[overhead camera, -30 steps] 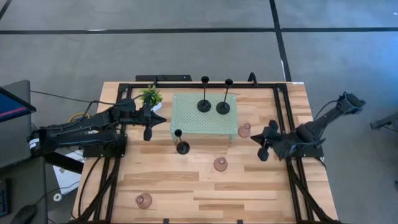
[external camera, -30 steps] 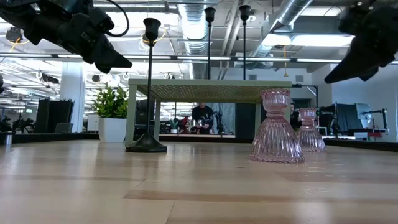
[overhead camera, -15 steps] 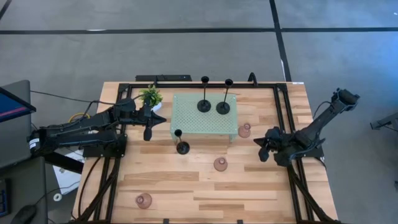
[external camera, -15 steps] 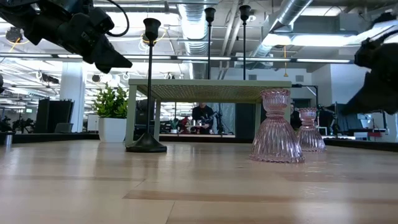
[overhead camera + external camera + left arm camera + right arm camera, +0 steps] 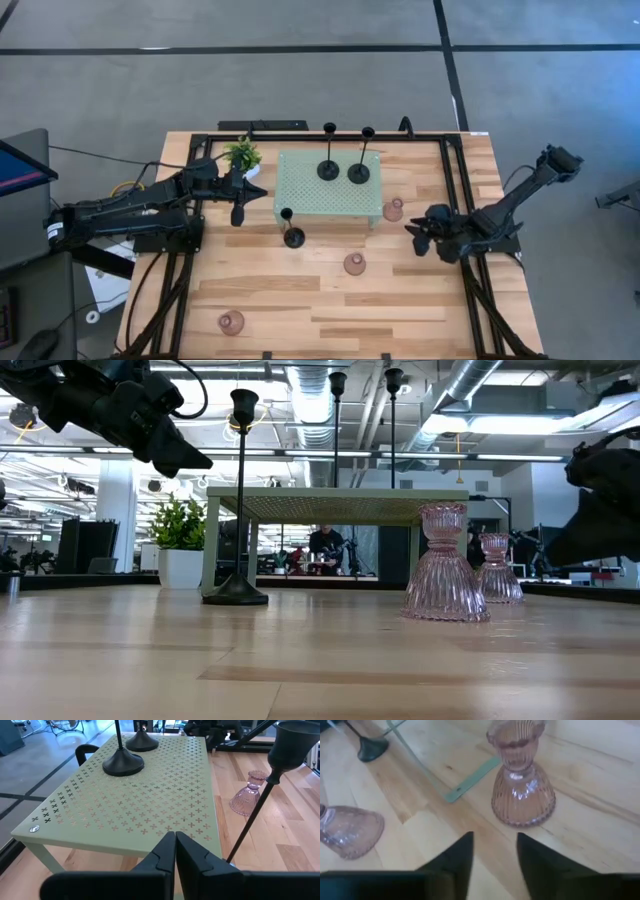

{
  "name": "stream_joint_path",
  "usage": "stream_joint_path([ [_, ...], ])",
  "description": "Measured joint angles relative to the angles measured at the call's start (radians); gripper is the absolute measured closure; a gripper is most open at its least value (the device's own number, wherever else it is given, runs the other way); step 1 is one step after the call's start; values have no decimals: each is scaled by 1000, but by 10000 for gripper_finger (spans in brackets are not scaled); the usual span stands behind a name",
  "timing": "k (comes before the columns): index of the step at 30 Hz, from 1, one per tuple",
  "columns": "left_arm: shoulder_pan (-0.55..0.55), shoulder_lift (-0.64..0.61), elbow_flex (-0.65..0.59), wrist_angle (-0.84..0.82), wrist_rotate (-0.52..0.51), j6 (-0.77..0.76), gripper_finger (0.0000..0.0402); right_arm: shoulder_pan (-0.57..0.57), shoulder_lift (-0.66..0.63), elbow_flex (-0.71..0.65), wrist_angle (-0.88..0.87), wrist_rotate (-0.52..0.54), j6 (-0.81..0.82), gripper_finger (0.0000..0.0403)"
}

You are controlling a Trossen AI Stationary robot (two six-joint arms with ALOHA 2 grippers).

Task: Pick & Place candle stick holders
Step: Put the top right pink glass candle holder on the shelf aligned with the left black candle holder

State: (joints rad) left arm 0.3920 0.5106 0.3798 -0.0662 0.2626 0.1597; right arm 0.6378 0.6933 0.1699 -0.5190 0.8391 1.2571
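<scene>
- My right pincer (image 5: 414, 238) hangs low over the right side of the surface (image 5: 300, 300), its fingers (image 5: 452, 857) apart and holding nothing. They point at the pink glass holder (image 5: 522, 787) standing upright just off the stand's corner, so I judge that one is my next pick.
- That pink holder (image 5: 393, 210) sits on the wood just beside the mint-green stand (image 5: 328, 187), near my right pincer but not touching it. The gap between my fingers looks about wide enough to take its narrow neck.
- A second pink holder (image 5: 354, 264) stands further toward the front of the surface. A third (image 5: 231, 322) is well apart, near the front left edge.
- Two black stem holders (image 5: 328, 168) stand upright on top of the stand, side by side, which suggests the stand is where the holders are meant to go.
- The third black stem holder (image 5: 293, 236) stands on the wood just in front of the stand, not yet lifted onto it.
- My left pincer (image 5: 237, 213) waits above the surface at the stand's left end, near the potted plant (image 5: 242, 154). Its fingers (image 5: 165, 852) are pressed together with nothing between them.
- The risk I see: the glass is ribbed and flared, so a grip too low on its skirt could slip. I would close on the neck.
</scene>
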Motion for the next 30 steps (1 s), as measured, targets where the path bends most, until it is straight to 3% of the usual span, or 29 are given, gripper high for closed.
stream_joint_path([
  [5,0,0,0,0,0,0,389,-86,8,0,56,8,-82,156],
  [10,0,0,0,0,0,0,389,-177,64,0,116,8,-138,111],
  [30,0,0,0,0,0,0,389,-372,383,0,512,0,-268,101],
])
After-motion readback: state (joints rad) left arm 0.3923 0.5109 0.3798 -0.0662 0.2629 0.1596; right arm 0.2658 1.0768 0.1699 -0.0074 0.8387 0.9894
